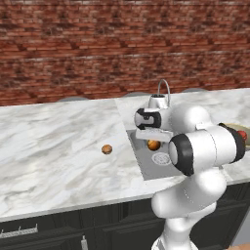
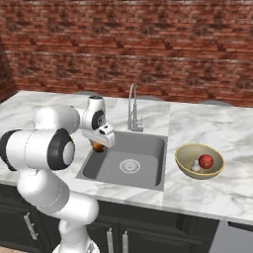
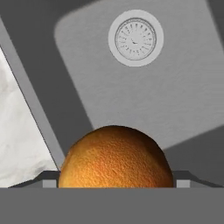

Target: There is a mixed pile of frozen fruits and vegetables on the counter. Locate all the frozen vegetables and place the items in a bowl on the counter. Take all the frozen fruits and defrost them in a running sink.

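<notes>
Tool [image 3: 114, 186] grips larger orange ball [image 3: 115, 158] betw. its tips, over sink [image 3: 175, 96] (drain beyond).

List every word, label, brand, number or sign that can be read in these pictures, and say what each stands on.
None: no readable text in any view.
The drain in the sink bears only radial slot marks, no letters.
The large orange ball, the bowl, the faucet, the counter and the brick wall carry no writing.
</notes>
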